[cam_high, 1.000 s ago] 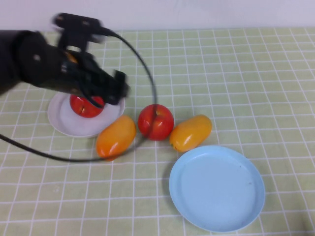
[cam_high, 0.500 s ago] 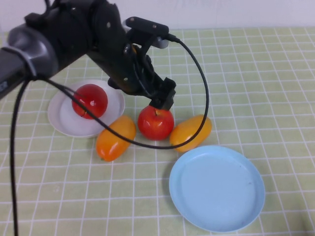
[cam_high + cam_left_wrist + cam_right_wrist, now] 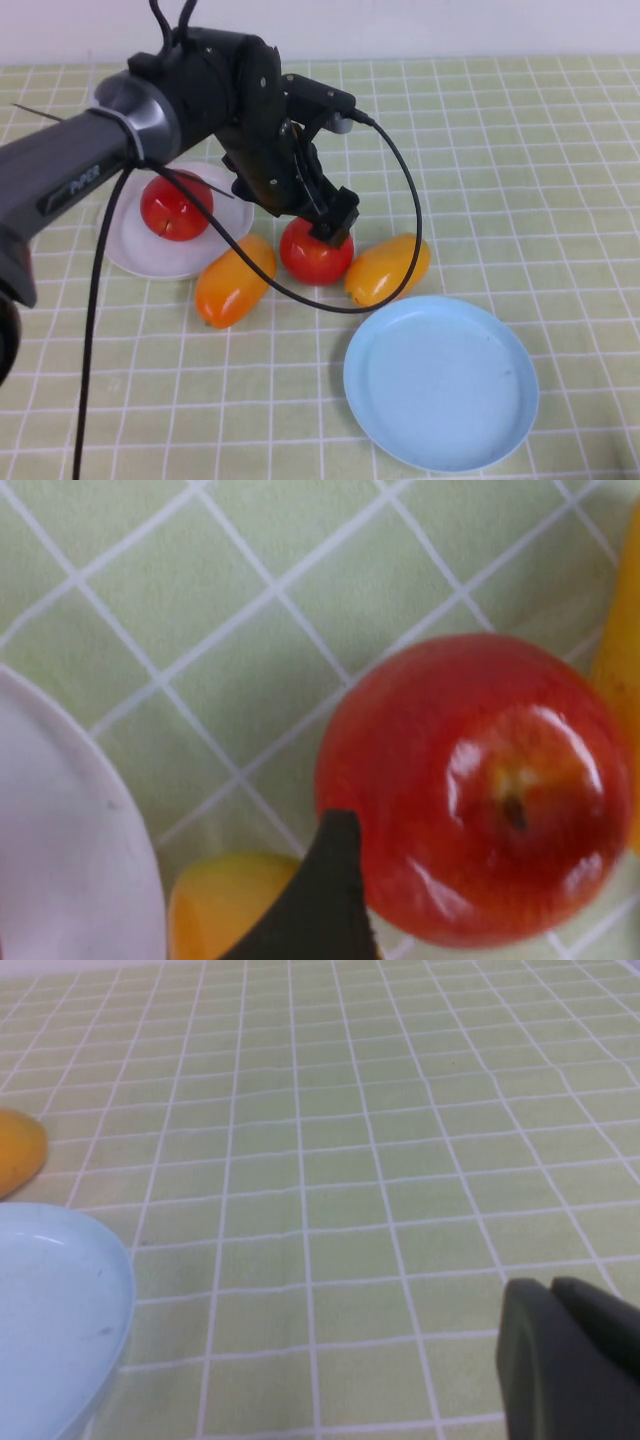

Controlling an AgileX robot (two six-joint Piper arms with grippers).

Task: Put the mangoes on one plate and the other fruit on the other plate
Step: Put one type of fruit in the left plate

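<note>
Light blue plate (image 3: 440, 382): nearest, bare.
Right gripper (image 3: 570, 1360): low over the surface, jaws closed together, holding nothing.
Mangoes (image 3: 234, 279) (image 3: 388, 269): flanking the loose apple (image 3: 315, 252).
Left gripper (image 3: 330, 222): over that apple; jaws fully open.
White plate (image 3: 130, 245): farther left, carrying second apple (image 3: 176, 205).

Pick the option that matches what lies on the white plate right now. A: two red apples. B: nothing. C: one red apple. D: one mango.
C: one red apple sits on the white plate; the second apple lies on the cloth between the two mangoes, under the left gripper. The right gripper is parked away from the fruit.
</note>
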